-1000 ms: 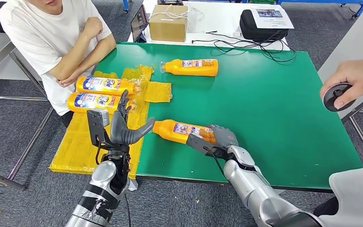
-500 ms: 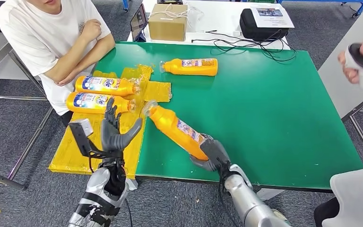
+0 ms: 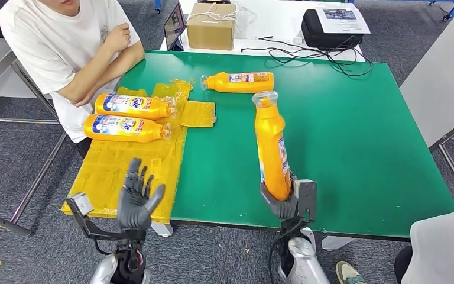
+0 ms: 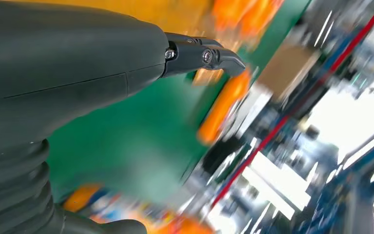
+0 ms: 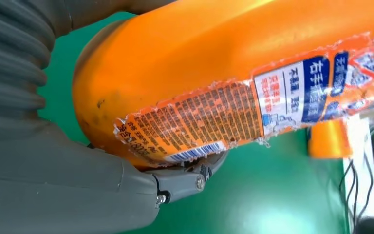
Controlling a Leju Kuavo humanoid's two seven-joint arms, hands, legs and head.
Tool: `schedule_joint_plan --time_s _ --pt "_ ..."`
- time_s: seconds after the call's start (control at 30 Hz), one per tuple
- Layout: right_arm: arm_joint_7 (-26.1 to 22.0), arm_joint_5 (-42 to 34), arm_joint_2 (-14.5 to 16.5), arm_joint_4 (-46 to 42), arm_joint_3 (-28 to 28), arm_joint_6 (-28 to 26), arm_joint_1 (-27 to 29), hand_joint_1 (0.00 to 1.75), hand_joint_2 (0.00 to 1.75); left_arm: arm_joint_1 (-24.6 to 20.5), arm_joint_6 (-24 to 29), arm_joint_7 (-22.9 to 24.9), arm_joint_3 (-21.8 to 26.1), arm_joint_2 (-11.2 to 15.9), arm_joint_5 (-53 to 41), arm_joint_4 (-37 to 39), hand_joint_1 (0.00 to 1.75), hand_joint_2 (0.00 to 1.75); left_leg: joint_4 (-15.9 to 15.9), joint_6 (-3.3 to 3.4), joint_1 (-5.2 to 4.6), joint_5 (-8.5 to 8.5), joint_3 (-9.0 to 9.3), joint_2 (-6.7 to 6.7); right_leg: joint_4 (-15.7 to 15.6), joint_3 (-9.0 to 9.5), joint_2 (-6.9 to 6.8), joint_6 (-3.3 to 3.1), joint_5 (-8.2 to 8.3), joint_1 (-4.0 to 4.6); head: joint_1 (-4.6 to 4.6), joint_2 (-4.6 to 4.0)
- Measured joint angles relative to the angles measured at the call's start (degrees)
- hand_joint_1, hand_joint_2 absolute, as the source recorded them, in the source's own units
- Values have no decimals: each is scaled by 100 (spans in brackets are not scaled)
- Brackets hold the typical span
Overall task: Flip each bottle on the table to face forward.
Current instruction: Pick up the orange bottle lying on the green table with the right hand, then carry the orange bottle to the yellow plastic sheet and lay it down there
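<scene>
You see the left hand [image 3: 136, 198] spread, holding nothing, above the yellow sheet [image 3: 109, 171] | two bottles [image 3: 127, 117] lying on that sheet | right hand [image 3: 284, 204] gripping the base of an upright bottle [image 3: 271, 145] above the green table [image 3: 354, 136] | another bottle [image 3: 240, 82] lying behind it.

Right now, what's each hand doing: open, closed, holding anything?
Left hand: open, fingers spread, holding nothing.
Right hand: grips the base of the orange bottle, lifted off the table.

Lab-like workroom: green test table [image 3: 343, 148], cables [image 3: 307, 50], cardboard box [image 3: 211, 26].
</scene>
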Motion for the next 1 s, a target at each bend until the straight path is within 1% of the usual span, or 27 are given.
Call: schedule_joint_plan --time_s 0.07,0.2,0.37,0.53,0.63,0.8,0.9,1.0 --pt "55 67 -6 -132 141 252 65 175 175 53 -201 21 -112 18 -18 82 0 175 0 0 0 0 0 0 0 -1 0 0 0 1 -1 0" --pt "66 435 -22 -293 584 595 142 175 175 63 -315 54 -363 51 -195 282 0 175 0 -1 2 1 0 0 1 -2 0 0 0 2 0 0" --pt "-20 1049 -25 -543 1275 542 209 175 175 -17 -310 10 -741 69 -472 472 0 175 0 -1 2 1 0 0 1 -3 0 0 0 2 -1 0" --pt "-134 1408 -24 -712 1907 491 302 175 175 -110 -307 -3 -914 76 -493 498 0 175 0 -1 2 1 -1 0 1 -3 -1 0 0 1 -1 0" --pt "-157 1433 -25 -752 2094 480 337 175 175 -138 -302 -6 -956 79 -495 498 0 175 0 -1 2 0 -2 0 0 -3 -1 0 -1 1 0 0" --pt "-203 1447 -28 -790 2244 491 351 175 175 -150 -302 -20 -979 82 -490 498 0 175 0 -1 2 1 -1 0 0 -3 -1 0 -1 1 0 0" --pt "-368 1430 -28 -794 2373 649 353 175 175 -191 -361 -51 -981 80 -408 498 0 175 0 -1 2 1 -1 0 1 -3 -1 -1 -1 1 0 0" --pt "-533 1420 -28 -784 2555 774 331 175 175 -262 -545 -72 -986 77 -257 498 0 175 0 -1 2 1 0 0 1 -3 0 -1 0 1 -1 0"
